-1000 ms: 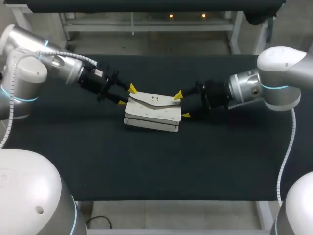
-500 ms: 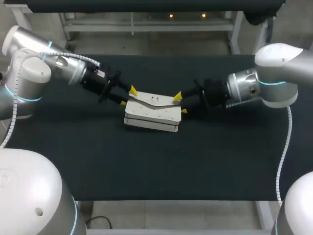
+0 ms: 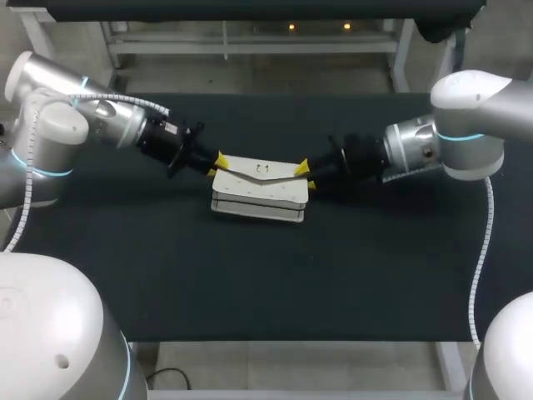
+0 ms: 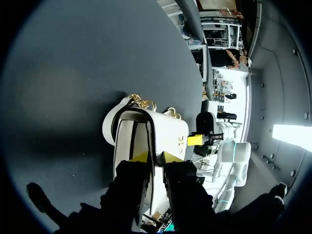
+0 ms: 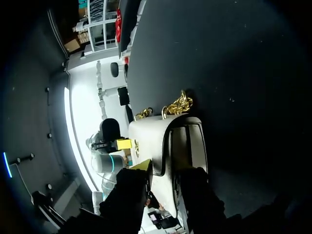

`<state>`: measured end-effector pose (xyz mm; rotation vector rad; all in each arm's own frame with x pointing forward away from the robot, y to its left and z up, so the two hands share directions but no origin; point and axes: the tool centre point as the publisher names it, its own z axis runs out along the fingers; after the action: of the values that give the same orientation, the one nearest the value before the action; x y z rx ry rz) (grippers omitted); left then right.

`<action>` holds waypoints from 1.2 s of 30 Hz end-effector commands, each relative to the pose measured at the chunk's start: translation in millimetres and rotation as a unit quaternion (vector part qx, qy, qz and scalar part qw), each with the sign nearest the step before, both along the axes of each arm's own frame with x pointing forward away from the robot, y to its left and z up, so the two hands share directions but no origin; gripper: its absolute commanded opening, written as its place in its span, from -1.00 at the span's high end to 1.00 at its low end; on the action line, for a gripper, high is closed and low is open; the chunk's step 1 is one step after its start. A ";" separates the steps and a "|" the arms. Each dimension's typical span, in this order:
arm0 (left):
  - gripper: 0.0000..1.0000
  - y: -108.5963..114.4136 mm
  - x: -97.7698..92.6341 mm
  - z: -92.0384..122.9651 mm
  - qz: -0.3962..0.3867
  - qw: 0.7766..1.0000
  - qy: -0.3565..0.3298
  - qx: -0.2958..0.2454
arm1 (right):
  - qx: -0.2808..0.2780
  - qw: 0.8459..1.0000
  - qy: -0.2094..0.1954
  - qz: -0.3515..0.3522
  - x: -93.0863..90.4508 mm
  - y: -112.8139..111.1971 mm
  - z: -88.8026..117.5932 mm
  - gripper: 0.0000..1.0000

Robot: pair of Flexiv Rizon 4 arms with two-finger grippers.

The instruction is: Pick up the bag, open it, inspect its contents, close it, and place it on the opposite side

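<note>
A: Where's the bag (image 3: 258,196)?

B: Lying flat on the dark table (image 3: 250,283), front flap facing up. White body, dark trim along the flap edge, small gold clasp (image 3: 264,170) at the flap's middle. The gold chain (image 4: 142,103) is bunched on the cloth right against the bag's edge.

A: Left gripper (image 3: 219,162)?

B: At the bag's left end, arm coming in low from that side. In the left wrist view the fingers (image 4: 140,157) sit one on each side of the flap's trimmed edge, yellow tips close together. It's closing on the flap at that end.

A: And the right gripper (image 3: 306,171)?

B: Mirror of that, at the bag's right end. In the right wrist view the flap edge runs between its two fingers (image 5: 141,165). They're closing on it, one yellow tip over the flap and the other finger under it.

A: Is the flap open?

B: Can't tell. The head view shows the flap's two ends at the tips and its lower edge dipping toward the clasp. Whether it's off the body isn't clear.

A: Is the bag off the table?

B: No, its underside rests on the cloth. Each wrist camera picks up the other arm's yellow tip at the bag's opposite end.
</note>
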<state>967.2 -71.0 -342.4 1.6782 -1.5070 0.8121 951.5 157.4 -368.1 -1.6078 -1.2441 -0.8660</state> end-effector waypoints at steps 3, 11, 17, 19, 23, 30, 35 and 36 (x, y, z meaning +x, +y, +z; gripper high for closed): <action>1.00 -0.1 -0.6 -5.0 0.004 1.000 0.003 -0.003 | 0.004 1.000 -0.001 0.003 -0.5 1.5 -1.8 1.00; 0.21 2.6 -8.2 -1.6 0.003 1.000 -0.006 -0.015 | -0.001 1.000 -0.014 0.004 -3.8 0.4 4.7 1.00; -0.62 2.7 -4.5 2.5 0.006 1.000 -0.013 -0.015 | -0.001 1.000 -0.016 0.003 -3.6 0.2 6.2 0.22; -0.62 2.6 -1.4 2.1 0.008 1.000 -0.012 -0.017 | -0.001 1.000 -0.016 0.004 -3.1 0.7 6.2 0.18; -0.04 1.0 2.2 1.1 0.010 1.000 -0.009 -0.020 | 0.001 1.000 -0.015 0.005 -2.2 1.3 6.0 0.22; 1.00 -0.9 1.4 -0.7 0.009 1.000 -0.007 -0.023 | 0.001 1.000 -0.015 0.008 -1.8 2.1 5.3 1.00; 1.00 0.4 -2.0 -0.1 0.008 1.000 -0.009 -0.026 | 0.000 1.000 -0.016 0.009 -3.7 1.9 4.1 1.00; 1.00 0.6 -3.0 0.2 0.008 1.000 -0.010 -0.026 | 0.000 1.000 -0.016 0.009 -4.2 1.6 4.4 1.00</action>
<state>966.2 -69.5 -341.5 1.6518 -1.4787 0.8647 947.8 157.5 -363.3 -1.5870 -1.2799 -0.8810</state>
